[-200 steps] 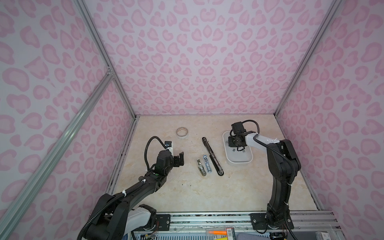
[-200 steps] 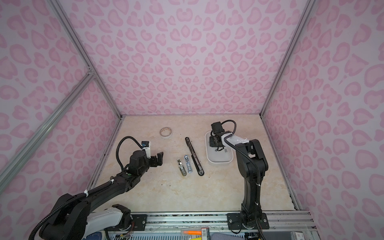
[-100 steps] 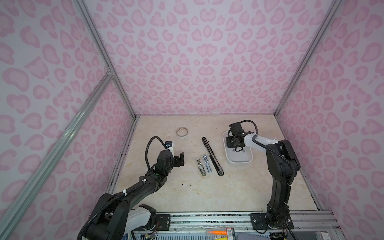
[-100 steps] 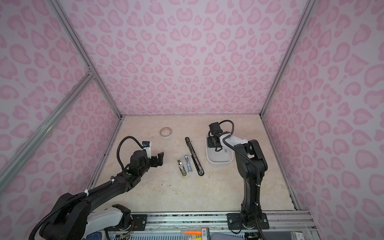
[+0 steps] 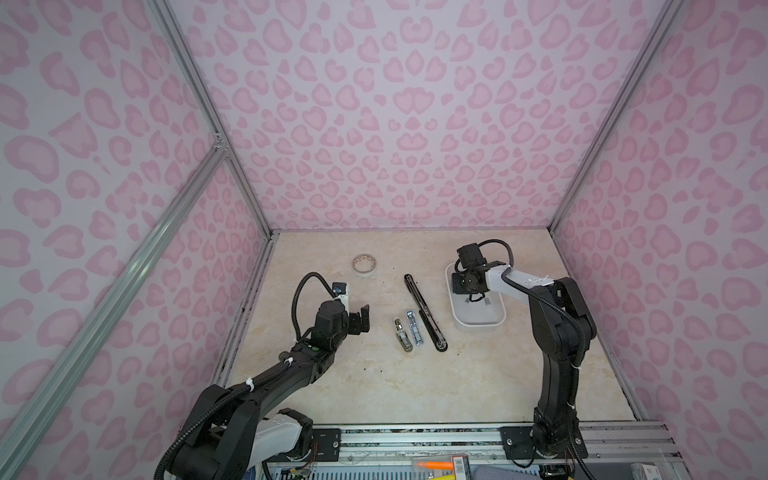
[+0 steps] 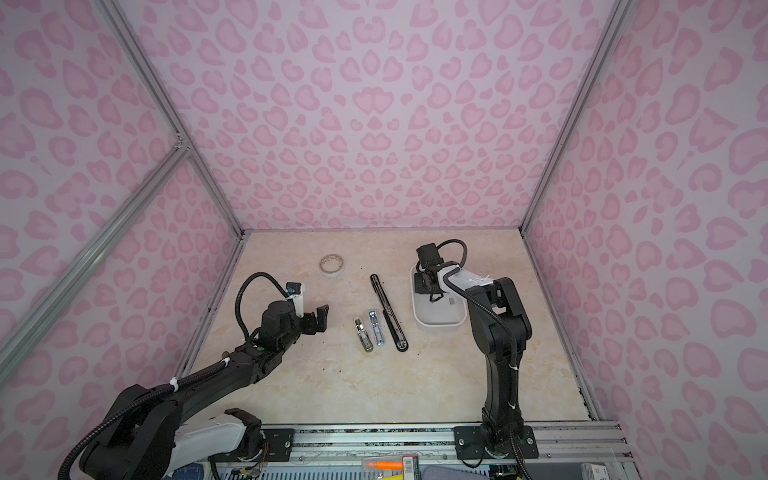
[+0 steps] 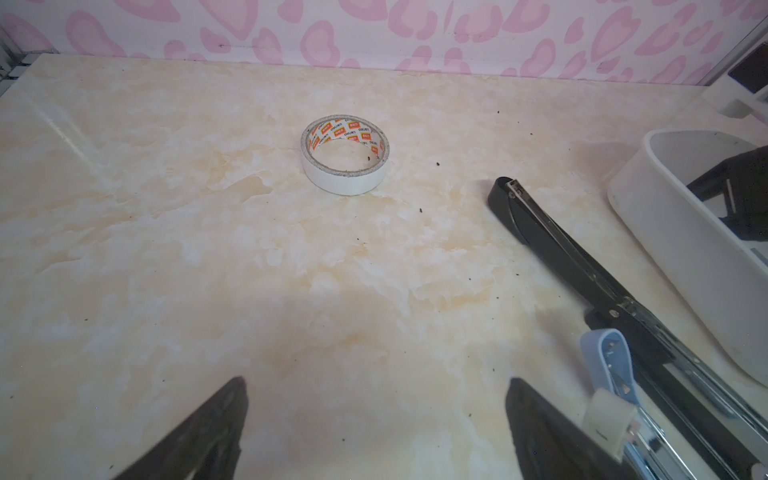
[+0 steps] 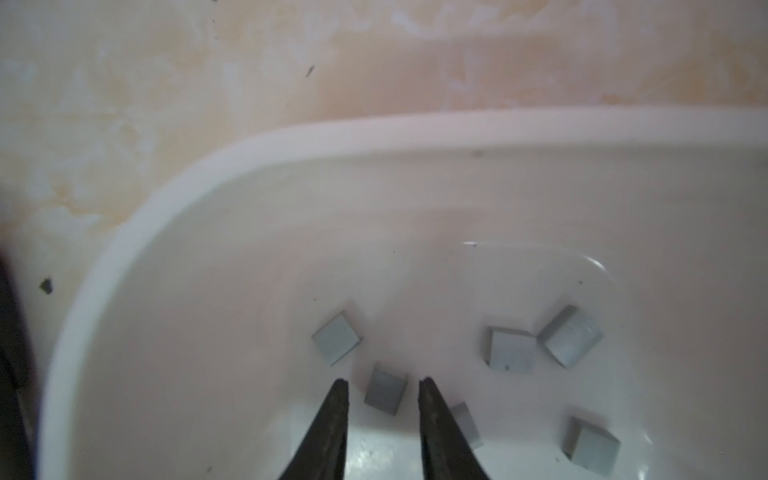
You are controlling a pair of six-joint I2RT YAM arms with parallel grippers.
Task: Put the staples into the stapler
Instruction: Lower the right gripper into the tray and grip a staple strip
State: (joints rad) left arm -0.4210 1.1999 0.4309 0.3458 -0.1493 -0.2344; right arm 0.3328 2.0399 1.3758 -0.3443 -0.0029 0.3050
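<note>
Barely begun: right hand, narrowly parted, straddles one of the staples in the tray; stapler at its nine o'clock looks unloaded, left hand wide.

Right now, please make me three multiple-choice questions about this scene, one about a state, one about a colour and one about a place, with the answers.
1. How is the left gripper? A shut B half shut C wide open
2. What colour is the tape roll? A white B blue C black
3. Where do the staples lie? A in the left gripper B in the white tray C inside the tape roll
Answers: C, its jaws stand far apart; A, its side is white; B, grey strips rest on the tray floor.
</note>
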